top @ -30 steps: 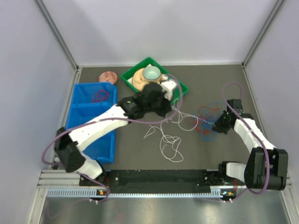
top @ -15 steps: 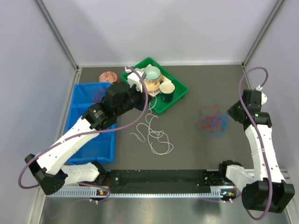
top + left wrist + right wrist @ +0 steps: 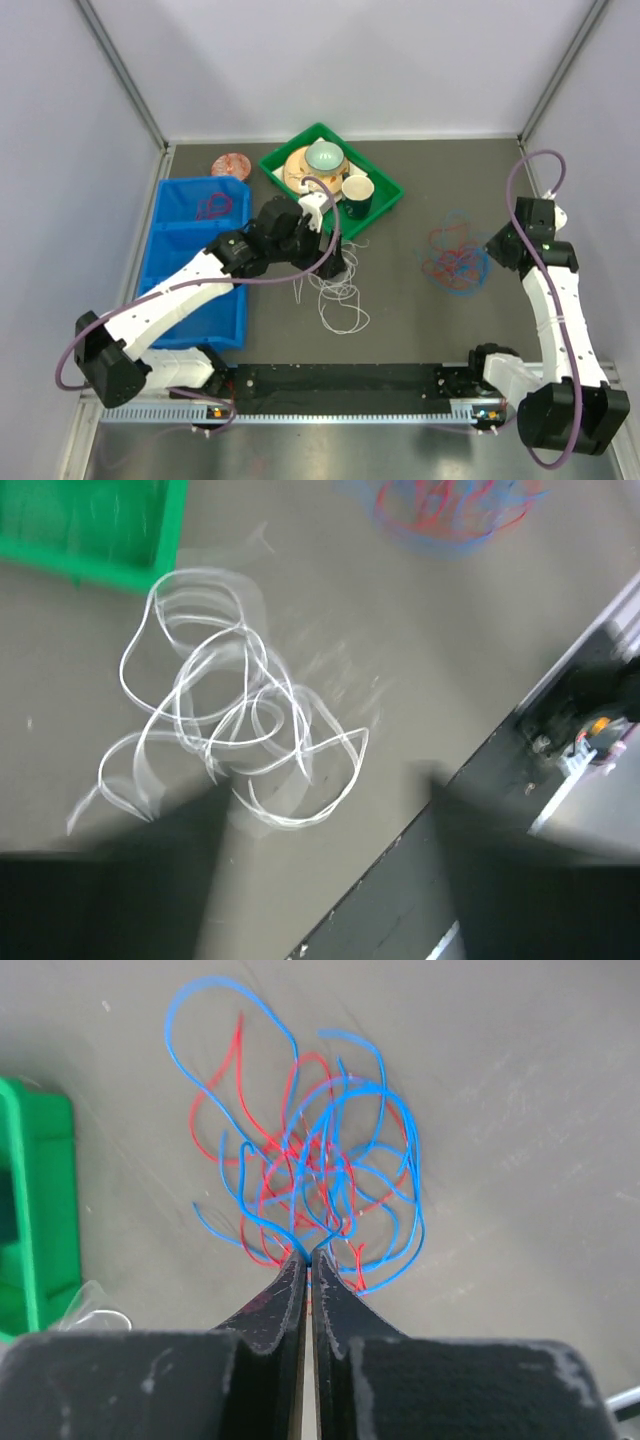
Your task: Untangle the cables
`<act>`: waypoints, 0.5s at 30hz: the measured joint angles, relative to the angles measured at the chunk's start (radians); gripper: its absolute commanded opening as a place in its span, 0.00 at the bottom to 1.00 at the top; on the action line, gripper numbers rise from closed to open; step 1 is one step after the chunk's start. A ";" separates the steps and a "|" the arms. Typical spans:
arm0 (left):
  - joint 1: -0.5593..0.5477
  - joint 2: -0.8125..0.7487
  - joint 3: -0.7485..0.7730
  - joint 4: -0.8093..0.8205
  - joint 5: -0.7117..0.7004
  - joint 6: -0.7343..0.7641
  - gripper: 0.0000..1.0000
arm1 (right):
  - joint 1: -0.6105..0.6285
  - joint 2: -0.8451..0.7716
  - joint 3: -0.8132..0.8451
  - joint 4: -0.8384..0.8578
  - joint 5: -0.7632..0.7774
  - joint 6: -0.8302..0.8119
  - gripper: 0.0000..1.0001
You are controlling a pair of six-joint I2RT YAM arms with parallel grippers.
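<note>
The jaws of the left gripper [image 3: 338, 262] stand apart, just near-side of the green tray [image 3: 380, 212] in the top view, over the white cable [image 3: 335, 300]. A second ago they were shut at the tray's edge and the white cable trailed across toward the coloured heap. Now it lies in its own loose pile on the worktop in front of the tray, well apart from the red and blue cables [image 3: 455, 265] off to the tray's right. The right gripper [image 3: 500, 245], down at that heap a second ago, has drawn back beyond it. The left wrist view, though blurred, shows two dark fingers spread with nothing between them and the white loops lying free below. The right wrist view shows jaws pressed closed, tips pinching a blue strand well above the heap of red and blue strands, which cross each other many times. White looks freed; red and blue still need parting.
</note>
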 measured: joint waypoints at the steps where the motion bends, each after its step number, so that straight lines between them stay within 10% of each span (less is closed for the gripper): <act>1: -0.004 0.010 -0.006 -0.016 -0.006 -0.002 0.99 | 0.000 0.002 -0.010 0.001 -0.009 0.000 0.08; 9: -0.012 0.105 -0.036 -0.051 -0.200 0.049 0.99 | -0.001 0.052 -0.024 0.014 -0.076 -0.001 0.22; 15: -0.038 0.227 -0.058 -0.044 -0.228 0.048 0.99 | -0.001 0.052 -0.024 0.026 -0.100 0.000 0.61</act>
